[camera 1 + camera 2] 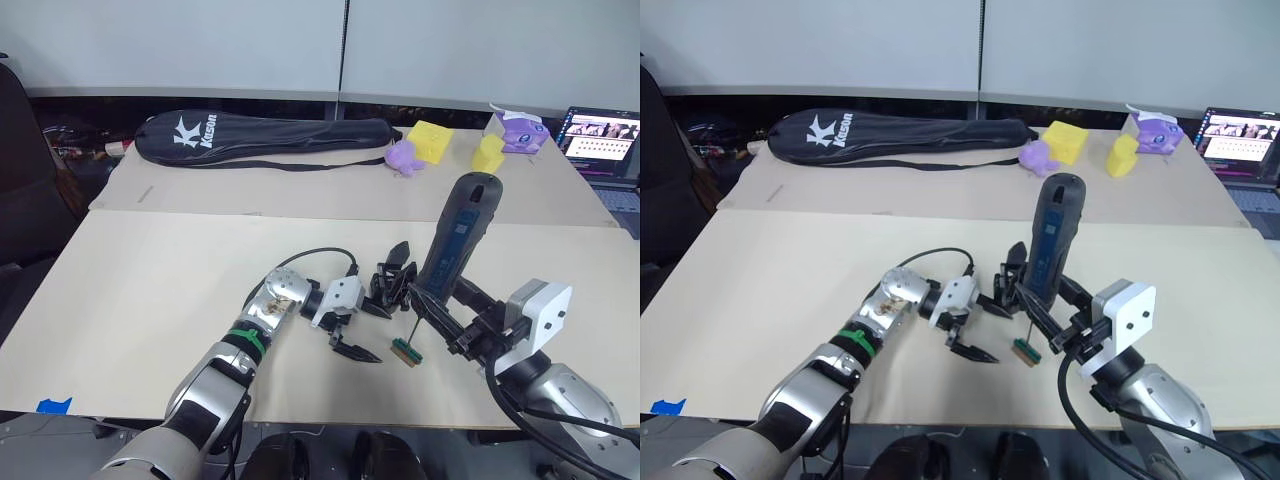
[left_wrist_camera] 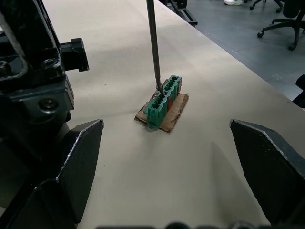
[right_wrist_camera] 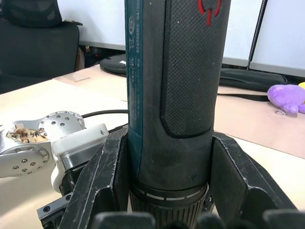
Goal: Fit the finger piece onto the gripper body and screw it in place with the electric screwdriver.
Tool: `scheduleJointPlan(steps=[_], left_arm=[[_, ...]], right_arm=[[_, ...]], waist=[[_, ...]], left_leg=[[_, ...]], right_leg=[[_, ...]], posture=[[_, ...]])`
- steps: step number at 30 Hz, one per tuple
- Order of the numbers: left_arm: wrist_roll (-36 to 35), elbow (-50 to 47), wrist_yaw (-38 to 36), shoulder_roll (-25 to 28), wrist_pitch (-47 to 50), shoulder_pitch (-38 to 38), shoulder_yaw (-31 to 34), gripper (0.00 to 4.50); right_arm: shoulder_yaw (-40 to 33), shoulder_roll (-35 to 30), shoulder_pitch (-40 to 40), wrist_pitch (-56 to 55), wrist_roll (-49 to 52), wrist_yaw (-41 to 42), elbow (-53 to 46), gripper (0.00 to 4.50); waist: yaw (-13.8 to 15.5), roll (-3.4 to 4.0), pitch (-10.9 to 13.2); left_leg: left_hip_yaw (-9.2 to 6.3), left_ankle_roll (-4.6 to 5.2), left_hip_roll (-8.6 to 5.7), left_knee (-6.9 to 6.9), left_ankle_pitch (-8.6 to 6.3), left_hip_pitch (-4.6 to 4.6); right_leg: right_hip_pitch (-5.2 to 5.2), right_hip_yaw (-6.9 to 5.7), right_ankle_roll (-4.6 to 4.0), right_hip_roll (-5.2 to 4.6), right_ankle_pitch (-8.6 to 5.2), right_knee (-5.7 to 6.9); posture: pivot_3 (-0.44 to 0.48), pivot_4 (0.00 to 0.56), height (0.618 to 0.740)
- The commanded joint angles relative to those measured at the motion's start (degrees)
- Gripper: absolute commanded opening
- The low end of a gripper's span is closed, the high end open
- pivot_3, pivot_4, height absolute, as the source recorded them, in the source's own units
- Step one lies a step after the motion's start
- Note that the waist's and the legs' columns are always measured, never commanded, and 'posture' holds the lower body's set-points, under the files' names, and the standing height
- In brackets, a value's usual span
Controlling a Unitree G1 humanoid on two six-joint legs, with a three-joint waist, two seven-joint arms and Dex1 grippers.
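On the pale tabletop, a small green block serves as landmark: the electric screwdriver, clamped upright in the right gripper, sets its bit on it, while just beside it the left gripper stands spread, the gripper body just behind it.
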Motion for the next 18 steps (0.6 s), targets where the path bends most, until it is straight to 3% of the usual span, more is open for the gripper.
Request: scheduleJointPlan(steps=[1,18], left_arm=[[-0.17,-0.46,-0.07,-0.3,-0.88,-1.25,0.87,4.5],[0.12,-0.27,-0.08,-0.34,-0.88,-1.19,0.62,4.5]], right_arm=[[-1.45,-0.31,-0.9,-0.16,1.29,-0.52,-2.25,1.9],[-1.32,-0.71,-1.31,1.04,2.47,-1.56,-3.43,1.9]], waist=[[0.0,0.0,0.0],[0.0,0.0,0.0]], left_leg=[[0.0,0.0,0.0,0.0,0.0,0.0],[0.0,0.0,0.0,0.0,0.0,0.0]], right_leg=[[0.0,0.0,0.0,0.0,0.0,0.0],[0.0,0.0,0.0,0.0,0.0,0.01]], posture=[[0.0,0.15,0.74],[0.0,0.15,0.74]])
